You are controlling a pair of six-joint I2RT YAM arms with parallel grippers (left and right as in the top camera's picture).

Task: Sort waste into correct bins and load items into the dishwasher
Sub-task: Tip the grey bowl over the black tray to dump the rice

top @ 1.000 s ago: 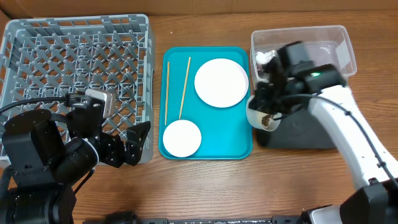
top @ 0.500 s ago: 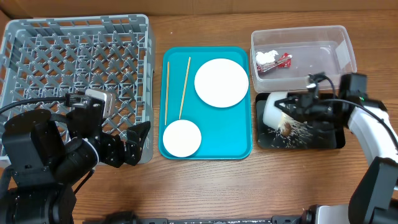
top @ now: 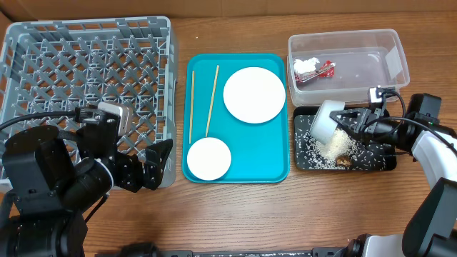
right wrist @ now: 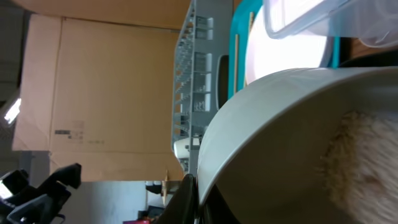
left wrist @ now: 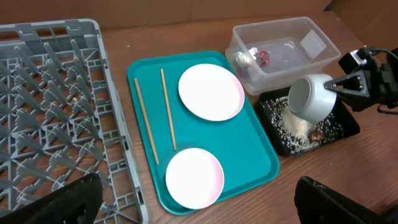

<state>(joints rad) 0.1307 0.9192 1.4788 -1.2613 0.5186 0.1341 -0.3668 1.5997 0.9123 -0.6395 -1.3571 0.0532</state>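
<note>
R gripper (top: pixel 353 121) is clamped on the rim of the white bowl (top: pixel 325 119), tipped mouth-down over the black tray (top: pixel 385 163). I'd say that's so the rice (top: pixel 332 146) and brown scrap (top: pixel 345 160) land in that bin, not the clear tub (top: pixel 396 61) w/ its 1 red wrapper (top: pixel 323 70) and 1 tissue (top: pixel 305 66). L gripper (top: pixel 156 165) sits by the grey dish rack (top: pixel 86 71), fingers spread, nothing in them. Count: 2 bowls incl. the pink bowl (top: pixel 209 158), 1 plate (top: pixel 254 94), 2 chopsticks (top: pixel 212 100); those three lie on the teal tray (top: pixel 243 175), nothing racked.
</note>
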